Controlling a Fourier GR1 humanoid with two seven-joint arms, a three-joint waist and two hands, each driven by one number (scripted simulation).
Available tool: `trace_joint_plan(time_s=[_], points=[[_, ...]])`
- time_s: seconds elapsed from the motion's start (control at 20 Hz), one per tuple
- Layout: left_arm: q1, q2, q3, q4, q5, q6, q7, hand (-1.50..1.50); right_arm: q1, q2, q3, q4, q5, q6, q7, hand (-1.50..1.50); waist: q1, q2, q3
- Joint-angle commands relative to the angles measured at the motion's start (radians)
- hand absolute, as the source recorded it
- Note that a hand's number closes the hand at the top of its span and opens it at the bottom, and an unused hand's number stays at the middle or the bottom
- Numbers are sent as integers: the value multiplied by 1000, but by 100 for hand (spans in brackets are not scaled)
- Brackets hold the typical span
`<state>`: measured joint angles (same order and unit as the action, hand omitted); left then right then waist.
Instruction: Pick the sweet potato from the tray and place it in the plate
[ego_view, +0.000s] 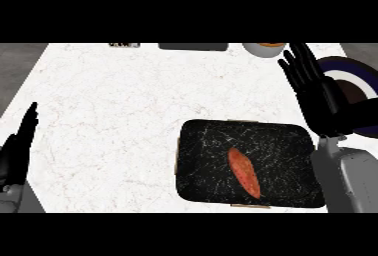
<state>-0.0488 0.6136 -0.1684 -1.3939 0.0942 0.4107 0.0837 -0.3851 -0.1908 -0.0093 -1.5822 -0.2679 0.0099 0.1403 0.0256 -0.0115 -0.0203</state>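
An orange-red sweet potato (244, 172) lies slantwise on the black speckled tray (207, 145) at the counter's front right. The dark blue and white plate (353, 75) sits at the far right, partly hidden behind my right hand (314, 85). That hand is open, fingers straight and pointing away from me, raised beyond the tray's far right corner and well apart from the sweet potato. My left hand (16, 150) rests open at the left edge, fingers up.
A white bowl with orange contents (263, 48) stands at the back edge, left of my right hand. A dark flat object (193, 46) and a small item (123, 45) lie along the back edge. White marble counter (118, 100) stretches left of the tray.
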Motion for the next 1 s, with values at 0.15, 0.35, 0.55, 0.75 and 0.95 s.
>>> trace_joint_plan(time_s=[0.15,0.35,0.55,0.75,0.95], points=[[-65,-48,-56,-103,59,-48,-32,0,-38,175,207,-1,55,-71,116,-150,-33,14,18],[20,41,-103,-155,109,-106,-69,0,-164,-143,379,-35,356,130,72,150,-30,-30,-20],[-21,-9,-121,-196,204,-99,-61,0,65,65,474,56,379,-55,79,-150,-74,21,18],[-36,-9,-117,-209,236,-79,-48,0,135,29,595,50,513,-74,-23,-150,-80,18,19],[-44,5,-125,-212,251,-56,-37,0,167,-36,625,-37,664,-168,-42,-150,-91,11,19]])
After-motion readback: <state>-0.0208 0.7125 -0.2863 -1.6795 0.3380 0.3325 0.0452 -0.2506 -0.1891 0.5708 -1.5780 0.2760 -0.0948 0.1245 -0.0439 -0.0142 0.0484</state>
